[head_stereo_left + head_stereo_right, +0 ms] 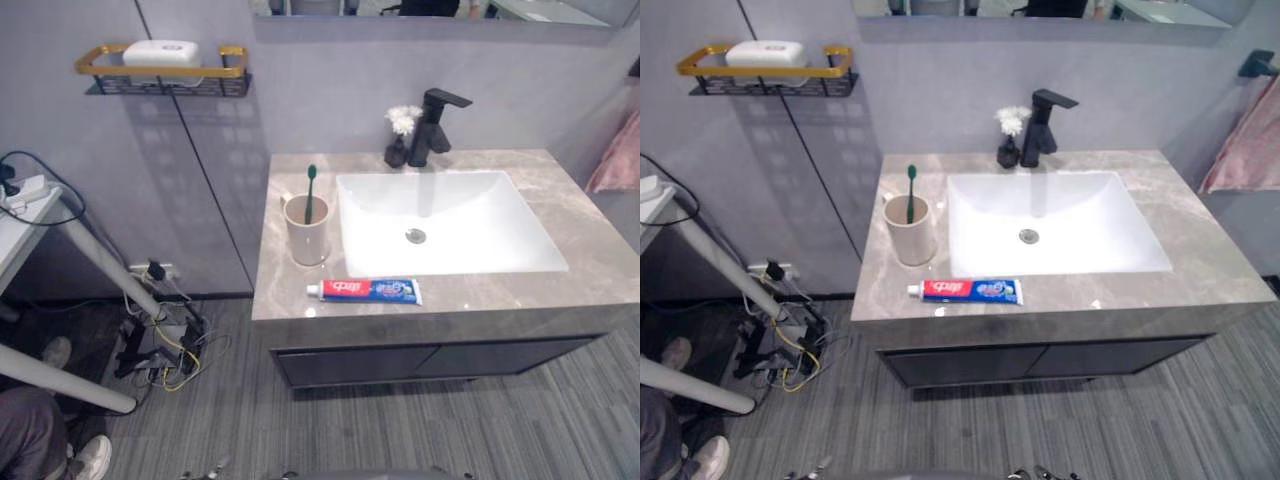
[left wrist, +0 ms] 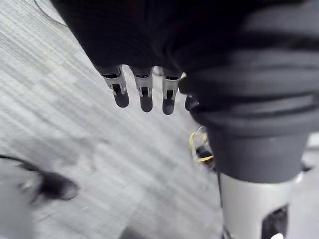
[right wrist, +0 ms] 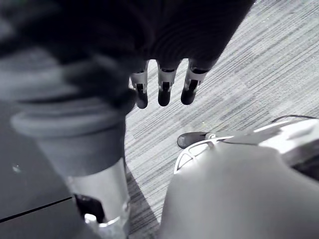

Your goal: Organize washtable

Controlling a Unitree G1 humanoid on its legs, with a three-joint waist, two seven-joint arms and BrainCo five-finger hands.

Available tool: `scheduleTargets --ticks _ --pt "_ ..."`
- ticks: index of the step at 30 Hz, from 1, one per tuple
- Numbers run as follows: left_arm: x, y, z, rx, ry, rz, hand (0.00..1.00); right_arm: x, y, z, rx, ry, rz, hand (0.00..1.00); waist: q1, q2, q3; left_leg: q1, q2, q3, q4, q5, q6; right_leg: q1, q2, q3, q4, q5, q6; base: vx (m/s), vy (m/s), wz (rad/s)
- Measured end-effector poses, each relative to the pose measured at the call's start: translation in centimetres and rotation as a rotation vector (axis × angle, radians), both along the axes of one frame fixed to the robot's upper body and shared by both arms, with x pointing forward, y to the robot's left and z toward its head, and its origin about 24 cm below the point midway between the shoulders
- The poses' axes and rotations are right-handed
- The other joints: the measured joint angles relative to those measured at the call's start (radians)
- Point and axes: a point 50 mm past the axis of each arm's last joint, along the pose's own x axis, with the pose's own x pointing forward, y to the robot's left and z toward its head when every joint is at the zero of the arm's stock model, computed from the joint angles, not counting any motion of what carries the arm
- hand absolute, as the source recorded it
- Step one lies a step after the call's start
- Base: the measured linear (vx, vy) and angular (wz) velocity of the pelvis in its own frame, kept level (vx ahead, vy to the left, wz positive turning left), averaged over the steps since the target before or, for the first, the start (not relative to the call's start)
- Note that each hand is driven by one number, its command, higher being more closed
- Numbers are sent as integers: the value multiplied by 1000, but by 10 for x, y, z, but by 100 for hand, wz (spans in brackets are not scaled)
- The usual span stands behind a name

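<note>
I see toothpaste (image 1: 364,290) lying flat on counter (image 1: 590,250) front edge, just before sink (image 1: 450,215), toothbrush (image 1: 310,190) upright in cup (image 1: 307,240) left of sink, my left hand (image 2: 144,94) and right hand (image 3: 163,89) hanging over floor (image 2: 99,164), fingers apparently straight, both empty

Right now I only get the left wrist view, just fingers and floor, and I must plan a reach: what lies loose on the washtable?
Observer: A toothpaste tube lies flat on the counter, in front of the sink.
Operator: Toothbrush out too?
Observer: No, the green toothbrush stands in the beige cup left of the sink.
Operator: And my right hand?
Observer: The right hand hangs over the floor, fingers straight, holding nothing.
</note>
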Motion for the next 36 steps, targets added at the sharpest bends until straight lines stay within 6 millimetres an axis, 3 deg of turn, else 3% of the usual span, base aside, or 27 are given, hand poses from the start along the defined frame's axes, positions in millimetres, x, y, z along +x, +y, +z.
scheduleTargets --ticks 2,4,5,6,7,9,10,13,14,16,19,24,36 --pt "22 31 30 157 -136 39 0 0 -1 1 -10 -14 1 0 27 1 0 0 3 -2 0 0 0 1 1 -3 1 0 0 -30 -33 5" --pt "51 67 94 432 -352 76 0 3 1 2 -15 -33 13 0 47 2 -3 -1 7 -11 1 0 0 1 0 -2 18 -7 3 -36 -36 13" --pt "56 73 111 504 -398 80 0 4 2 3 -16 -35 27 0 47 3 -5 -1 7 -15 1 0 0 1 -1 -1 23 -10 2 -24 -25 15" --pt "66 79 145 633 -489 77 0 6 3 3 -15 -41 48 0 48 6 -10 0 7 -18 1 0 0 1 -2 -1 28 -9 3 -13 -15 9" --pt "70 79 162 695 -531 67 0 8 3 3 -18 -50 55 0 49 8 -13 0 7 -19 1 0 0 2 -3 -1 28 -9 4 -14 -16 5" --pt "83 70 216 921 -650 4 0 12 3 5 -26 -71 74 0 51 15 -26 3 8 -19 1 0 0 5 -5 0 28 -9 4 -7 -10 2" --pt "87 66 228 964 -682 -13 0 13 3 5 -26 -72 76 0 52 13 -30 7 8 -19 1 0 0 10 -5 0 28 -8 4 0 0 0" --pt "110 24 271 1072 -886 -173 0 19 8 6 -9 -95 120 0 62 26 -51 15 9 -21 1 0 0 21 -7 5 27 -8 4 -12 -14 4" --pt "116 13 276 1070 -925 -221 0 19 9 6 -6 -96 121 0 63 30 -53 15 9 -23 1 0 0 24 -7 5 26 -8 4 -25 -25 12" --pt "130 -31 289 1011 -1094 -426 0 20 11 5 5 -102 125 0 66 37 -59 16 8 -33 2 1 1 30 -9 10 25 -8 4 -40 -27 11" --pt "136 -75 294 886 -1246 -647 0 20 9 4 18 -95 132 0 58 51 -62 14 10 -31 2 1 1 26 -3 49 14 -9 4 -41 -26 -5" --pt "135 -130 288 673 -1370 -988 0 26 3 5 20 -90 195 0 39 74 -59 -4 24 -16 47 -16 -8 18 9 72 13 -9 5 -27 -47 -11" --pt "131 -161 288 445 -1486 -1252 0 34 -2 5 1 -55 326 0 35 92 -57 -39 55 -30 85 -20 -19 6 41 82 20 -21 4 -45 -38 1"
